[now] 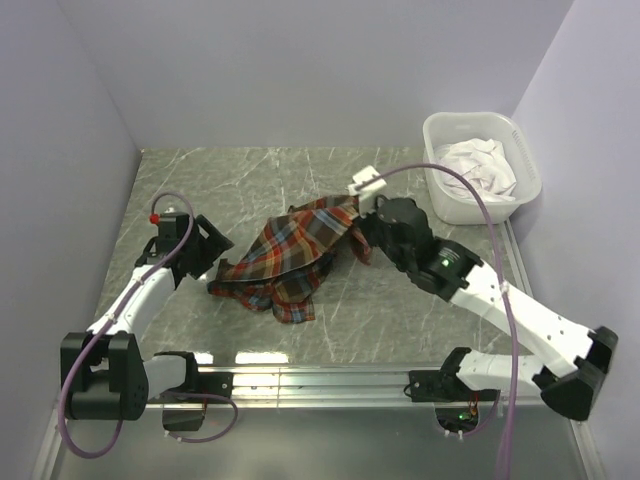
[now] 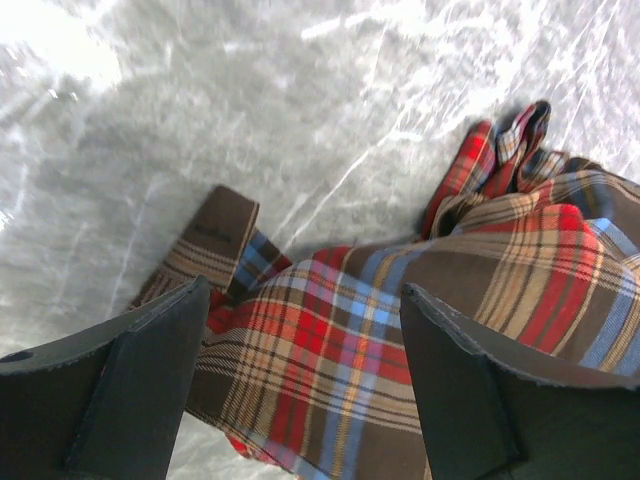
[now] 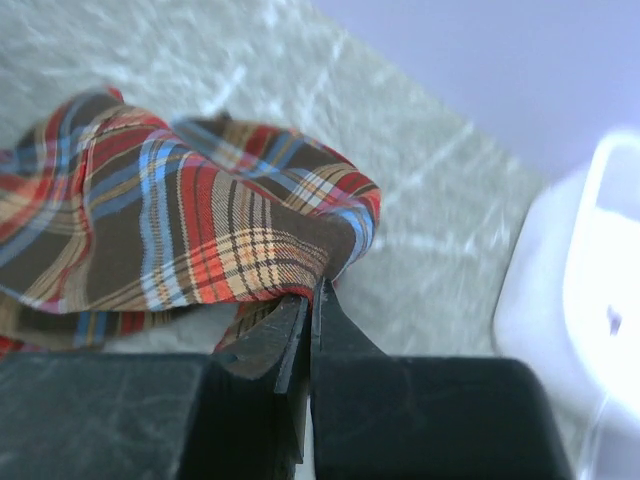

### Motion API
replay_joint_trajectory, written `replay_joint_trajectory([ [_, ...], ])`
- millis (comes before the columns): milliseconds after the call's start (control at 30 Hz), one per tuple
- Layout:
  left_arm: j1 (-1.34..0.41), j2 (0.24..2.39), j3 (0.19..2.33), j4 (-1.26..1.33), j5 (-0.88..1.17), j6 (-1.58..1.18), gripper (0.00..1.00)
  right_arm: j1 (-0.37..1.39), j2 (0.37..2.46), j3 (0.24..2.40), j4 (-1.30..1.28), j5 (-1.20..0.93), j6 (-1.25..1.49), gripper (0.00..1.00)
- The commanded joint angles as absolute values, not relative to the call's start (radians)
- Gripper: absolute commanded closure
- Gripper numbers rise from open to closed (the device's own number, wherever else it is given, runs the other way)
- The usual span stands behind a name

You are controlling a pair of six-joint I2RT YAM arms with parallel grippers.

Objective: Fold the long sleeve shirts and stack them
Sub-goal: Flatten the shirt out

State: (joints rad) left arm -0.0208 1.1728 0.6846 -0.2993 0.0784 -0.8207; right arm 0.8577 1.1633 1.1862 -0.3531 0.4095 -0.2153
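One long sleeve shirt [image 1: 290, 255], plaid in red, orange, blue and dark brown, lies crumpled in the middle of the marbled table. My right gripper [image 1: 358, 232] is at its right side, and in the right wrist view its jaws [image 3: 315, 290] are shut on a raised fold of the shirt [image 3: 190, 210]. My left gripper [image 1: 212, 260] hovers at the shirt's left edge. Seen from the left wrist, this gripper [image 2: 305, 292] is open wide, with the plaid cloth [image 2: 340, 340] lying below and between its fingers [image 2: 150, 350].
A white plastic basket [image 1: 480, 122] holding white cloth [image 1: 480, 165] stands at the back right, and its rim [image 3: 600, 280] shows in the right wrist view. Lilac walls enclose the table on three sides. A metal rail [image 1: 320, 380] runs along the near edge.
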Motion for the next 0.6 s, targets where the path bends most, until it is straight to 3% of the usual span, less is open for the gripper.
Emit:
replay_joint_trajectory([
  [0,-0.021,1.167,0.666,-0.259,0.144,-0.861,0.16,0.813,1.048,1.071,-0.307,0.448,-0.106,1.00],
  [567,-0.041,0.968,0.545,-0.463,0.003,-1.048,0.16,0.749,0.896,0.930,-0.333,0.451,-0.034,1.00],
])
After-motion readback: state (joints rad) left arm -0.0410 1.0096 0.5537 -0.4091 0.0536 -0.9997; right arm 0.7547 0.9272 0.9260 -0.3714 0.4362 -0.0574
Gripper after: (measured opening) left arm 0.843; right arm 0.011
